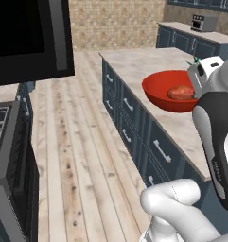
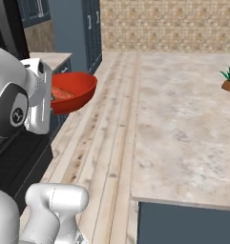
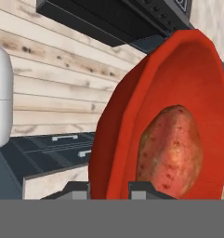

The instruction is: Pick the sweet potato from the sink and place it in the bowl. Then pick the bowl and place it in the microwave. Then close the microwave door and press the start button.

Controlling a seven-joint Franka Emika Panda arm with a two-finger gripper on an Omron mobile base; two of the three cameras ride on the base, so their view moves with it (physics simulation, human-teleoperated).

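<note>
My gripper [image 3: 108,191] is shut on the near rim of the red bowl [image 3: 169,93], one fingertip [image 3: 76,191] outside the rim and one inside. The bowl [image 1: 160,92] hangs in the air over the counter's edge, tilted in the hand view. The reddish sweet potato [image 3: 171,148] lies inside it [image 1: 180,92]. From the right base view the bowl [image 2: 76,88] sticks out from my hand, with the gripper [image 2: 53,97] at its rim. The black microwave [image 1: 25,42] sits high on the left, and the oven's front with small knobs [image 3: 108,18] shows beyond the bowl. The sink is out of view.
A marble island counter [image 1: 148,61] with dark blue drawers [image 1: 134,127] runs along the right. A black oven front [image 1: 6,142] stands at the left, with a wooden floor aisle [image 1: 73,142] between them. A toaster [image 1: 203,22] and a small plant [image 2: 229,78] sit farther off.
</note>
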